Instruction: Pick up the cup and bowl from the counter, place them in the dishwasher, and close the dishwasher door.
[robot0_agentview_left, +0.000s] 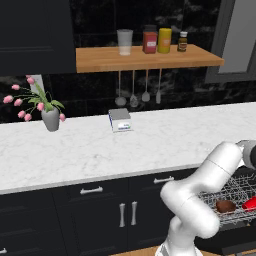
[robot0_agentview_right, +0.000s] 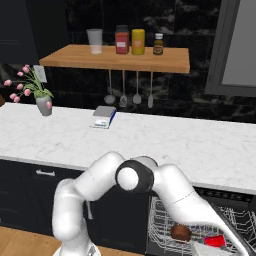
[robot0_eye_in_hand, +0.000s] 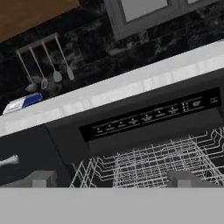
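The counter (robot0_agentview_left: 150, 145) is white marble with faint grey veins, over dark navy cabinets (robot0_agentview_left: 100, 210). In the silver wire rack (robot0_agentview_right: 165, 225) lie a dark reddish-brown bowl (robot0_agentview_right: 180, 232) and a red cup (robot0_agentview_right: 216, 241). The shelf (robot0_agentview_left: 150, 58) is light wood.

Base pair flanking counter (robot0_agentview_left: 150, 145) (hand close)
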